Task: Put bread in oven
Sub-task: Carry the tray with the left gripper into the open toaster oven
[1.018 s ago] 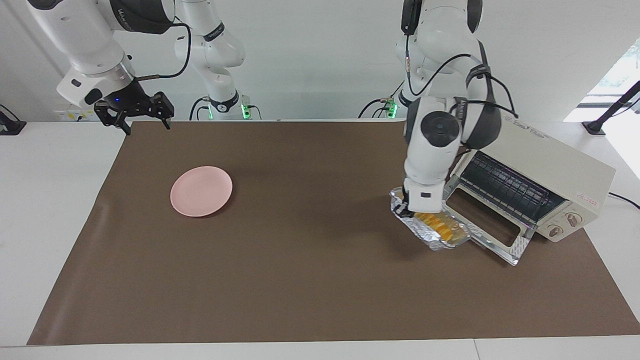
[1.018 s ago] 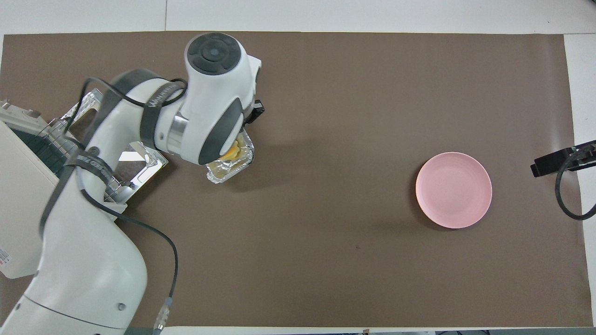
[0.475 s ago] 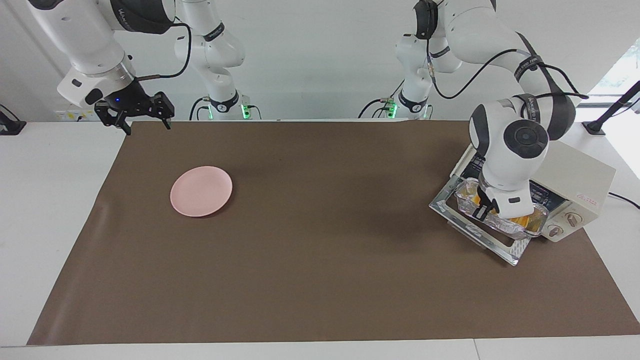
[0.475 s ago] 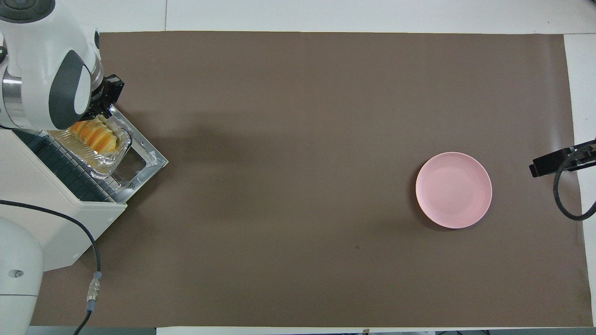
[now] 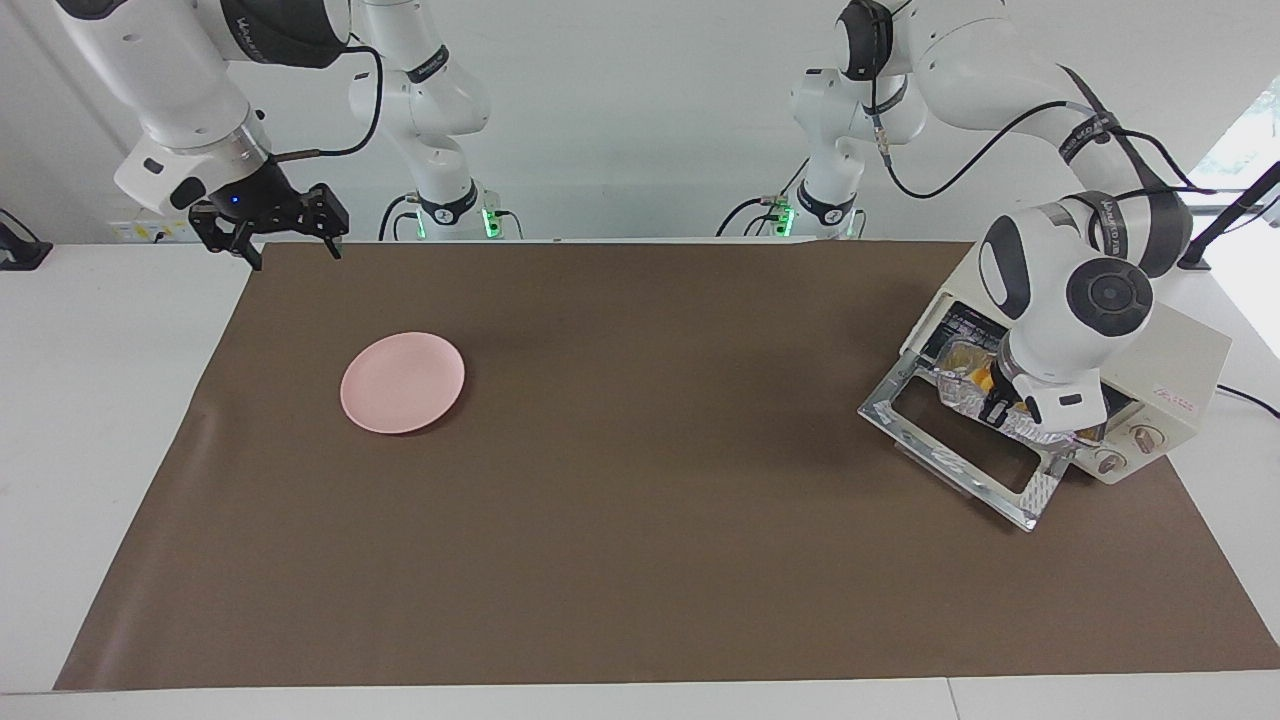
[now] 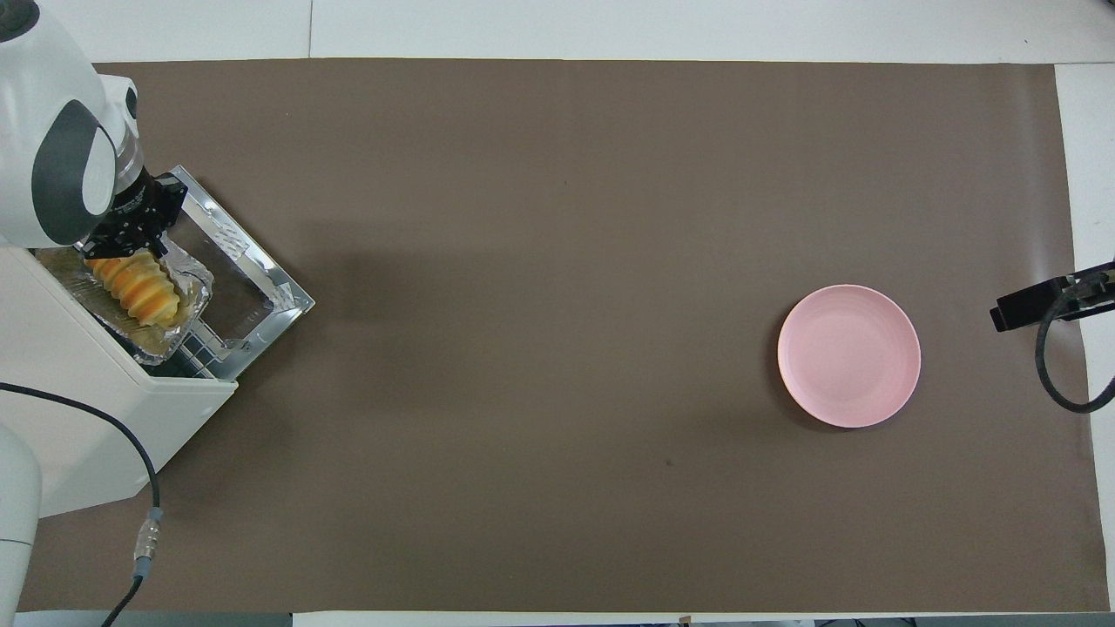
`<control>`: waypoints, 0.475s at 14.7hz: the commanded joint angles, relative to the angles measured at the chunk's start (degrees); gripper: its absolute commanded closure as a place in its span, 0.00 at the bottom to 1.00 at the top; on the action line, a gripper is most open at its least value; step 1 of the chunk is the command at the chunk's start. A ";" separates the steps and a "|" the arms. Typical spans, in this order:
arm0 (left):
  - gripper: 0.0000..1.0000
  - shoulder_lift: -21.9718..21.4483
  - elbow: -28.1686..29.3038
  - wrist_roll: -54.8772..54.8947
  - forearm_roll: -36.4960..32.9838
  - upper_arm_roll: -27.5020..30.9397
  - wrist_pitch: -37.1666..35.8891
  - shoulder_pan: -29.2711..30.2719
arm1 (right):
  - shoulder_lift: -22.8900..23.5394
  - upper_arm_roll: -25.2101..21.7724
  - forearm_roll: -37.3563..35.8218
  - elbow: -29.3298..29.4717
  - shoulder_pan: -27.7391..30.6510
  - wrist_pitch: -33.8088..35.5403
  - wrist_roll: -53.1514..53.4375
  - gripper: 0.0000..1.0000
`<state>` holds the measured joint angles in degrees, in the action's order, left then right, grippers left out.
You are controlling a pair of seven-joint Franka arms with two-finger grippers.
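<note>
The yellow-orange ridged bread (image 6: pixel 135 287) lies in a crinkled foil tray (image 6: pixel 190 292). The tray sits partly inside the mouth of the cream-white oven (image 5: pixel 1185 350), above the dropped glass door (image 5: pixel 955 450). My left gripper (image 5: pixel 995 405) is shut on the tray's rim at the oven opening, and it also shows in the overhead view (image 6: pixel 131 239). In the facing view only a bit of the bread (image 5: pixel 980 378) shows beside the wrist. My right gripper (image 5: pixel 295 255) is open and empty and waits over the mat's edge at the right arm's end.
A round pink plate (image 5: pixel 402 382) lies on the brown mat toward the right arm's end. The oven's open door (image 6: pixel 253 279) juts out over the mat. A black cable (image 6: pixel 148 514) runs along the oven's side at the left arm's end.
My left gripper has carried the foil tray with the bread from the mat beside the door, over the door, and into the oven's mouth. The right arm has not moved.
</note>
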<state>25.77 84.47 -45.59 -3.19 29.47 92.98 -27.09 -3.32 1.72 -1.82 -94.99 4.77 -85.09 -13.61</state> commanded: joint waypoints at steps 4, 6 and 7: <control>1.00 -2.91 4.46 1.55 -1.82 0.77 -2.11 -0.60 | -0.46 0.48 -0.82 -0.37 0.59 0.54 -1.15 0.00; 1.00 -3.45 6.14 5.06 -1.91 0.77 -1.49 -0.69 | -0.46 0.48 -0.82 -0.37 0.59 0.54 -1.15 0.00; 1.00 -3.71 6.93 5.24 -1.91 0.77 -1.23 -0.69 | -0.45 0.48 -0.82 -0.37 0.59 0.54 -1.15 0.00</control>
<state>24.95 87.38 -42.22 -3.66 29.94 91.07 -27.10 -3.32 1.72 -1.82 -94.99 4.77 -85.09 -13.61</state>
